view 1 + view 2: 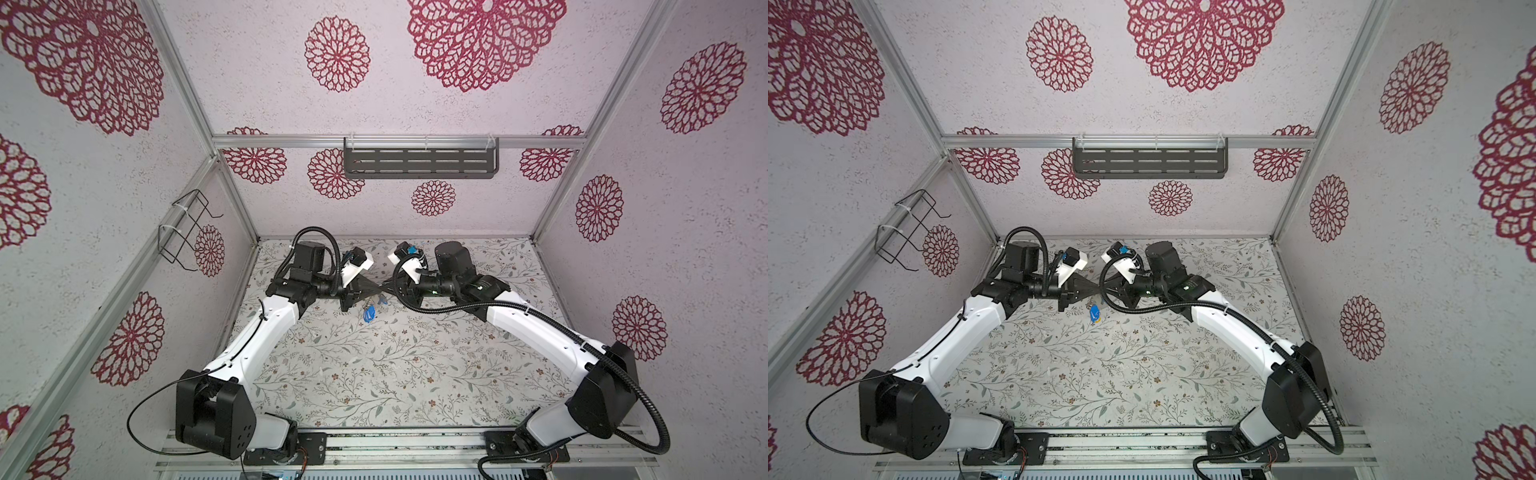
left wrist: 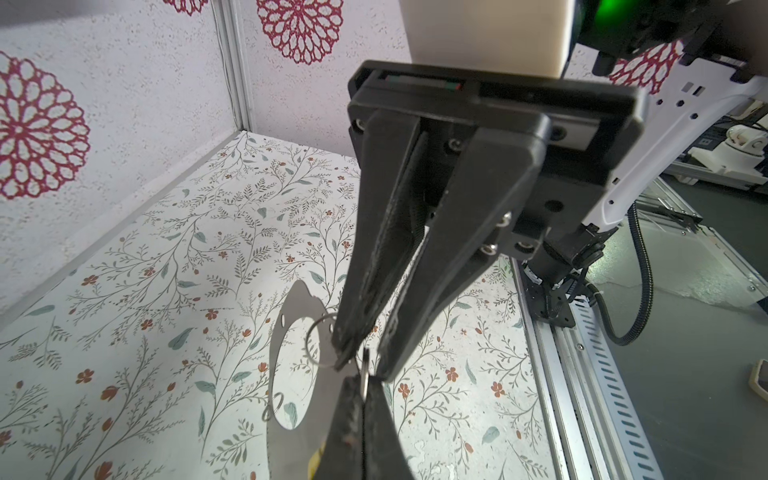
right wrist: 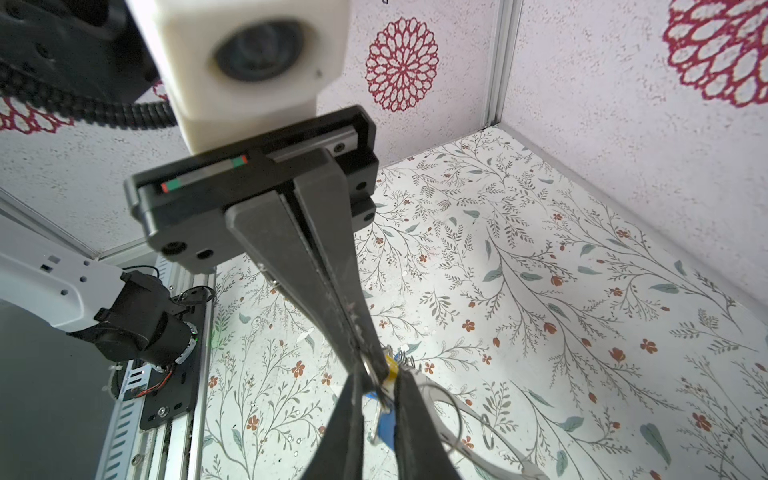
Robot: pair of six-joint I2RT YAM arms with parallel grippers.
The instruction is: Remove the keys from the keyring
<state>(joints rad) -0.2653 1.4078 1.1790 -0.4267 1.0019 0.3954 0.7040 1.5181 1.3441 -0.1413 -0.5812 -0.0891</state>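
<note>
**A:** Status on the key removal?

**B:** Nothing is judged removed yet. The keys are seen hanging as one bunch. In both top views no tag is seen lying apart on the table. In the left wrist view a silver loop is seen threaded on the keyring.

**A:** Where is the bundle held?

**B:** Off the table, over its far middle, right where the two grippers meet tip to tip. The keyring is seen just beside the tips, with the tags hung below.

**A:** Left side?

**B:** The left gripper is seen with its jaws pressed together on a thin metal edge. That edge is judged to be the keyring's rim, since the grey band runs into the tips. A tag's loop can't be ruled out.

**A:** Right side?

**B:** The right gripper is seen with its jaws narrowly apart and nothing clamped. The left tips and the clamped edge are straddled by it. A yellow tag is seen in the gap, just against one finger. A blue tag is seen further in between the fingers.

**A:** What's left?

**B:** Everything, by the look of it. Each loop has to be worked off the keyring. The tag count can't be read because the bunch is overlapped.
</note>
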